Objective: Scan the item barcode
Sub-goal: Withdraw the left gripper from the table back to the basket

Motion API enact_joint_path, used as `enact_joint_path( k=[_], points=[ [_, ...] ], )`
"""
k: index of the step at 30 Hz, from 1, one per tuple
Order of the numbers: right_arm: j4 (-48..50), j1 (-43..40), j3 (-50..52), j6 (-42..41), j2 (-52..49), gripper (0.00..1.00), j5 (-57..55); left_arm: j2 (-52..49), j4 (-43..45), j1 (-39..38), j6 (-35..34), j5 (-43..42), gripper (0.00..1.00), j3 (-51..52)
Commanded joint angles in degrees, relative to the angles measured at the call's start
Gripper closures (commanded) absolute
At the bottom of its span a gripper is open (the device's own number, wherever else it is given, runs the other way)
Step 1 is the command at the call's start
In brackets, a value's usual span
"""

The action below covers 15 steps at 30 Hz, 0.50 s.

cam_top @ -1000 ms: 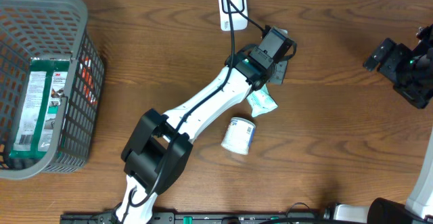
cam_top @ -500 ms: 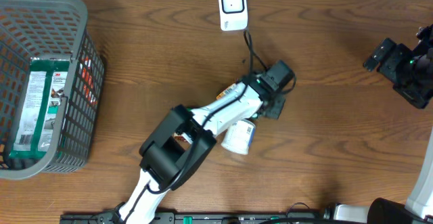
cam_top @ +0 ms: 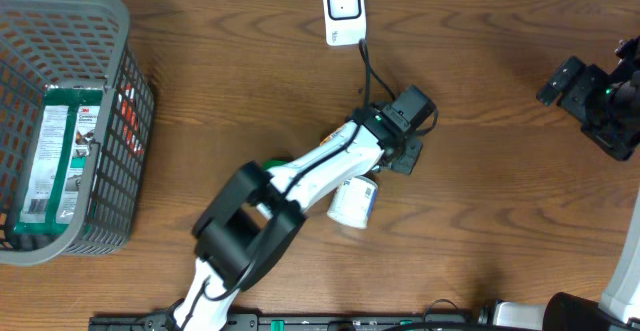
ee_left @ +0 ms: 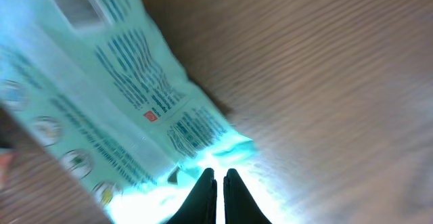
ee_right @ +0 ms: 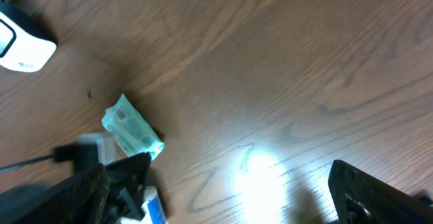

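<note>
— The brown wood-grain bench (ee_right: 270, 61)?
— Smooth, with a faint sheen under the light.
— And the pale green printed packet (ee_left: 128, 102)?
— Thin glossy plastic film, crinkled. The grey mesh basket (cam_top: 138, 111) looks like matt plastic.

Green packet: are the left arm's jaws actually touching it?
Not touching. Left wrist view: the left gripper's jaws are shut on nothing, near the packet's crimped edge.
</note>
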<state>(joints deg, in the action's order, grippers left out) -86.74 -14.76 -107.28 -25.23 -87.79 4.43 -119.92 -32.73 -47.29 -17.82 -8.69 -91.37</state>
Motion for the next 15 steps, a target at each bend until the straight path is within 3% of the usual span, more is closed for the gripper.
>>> enact_joint_path(
  k=[1,7,11,15],
  points=[
    [-0.04,-0.15,-0.85,-0.44,-0.31,0.01,-0.33,7.26,-1.29,0.66,0.57,0.33,0.85,-0.37],
    [-0.04,-0.15,-0.87,-0.44,-0.31,0.01,-0.33,17.46,-9.01,3.87,0.59,0.33,0.75,-0.37],
    [-0.04,-0.15,-0.87,-0.44,-0.31,0.01,-0.33,24.00,-14.51,7.41,0.59,0.33,0.53,-0.37],
    [-0.04,-0.15,-0.87,-0.44,-0.31,0.01,-0.33,30.38,-18.12,10.80,0.63,0.74,0.39,-0.37]
  ],
)
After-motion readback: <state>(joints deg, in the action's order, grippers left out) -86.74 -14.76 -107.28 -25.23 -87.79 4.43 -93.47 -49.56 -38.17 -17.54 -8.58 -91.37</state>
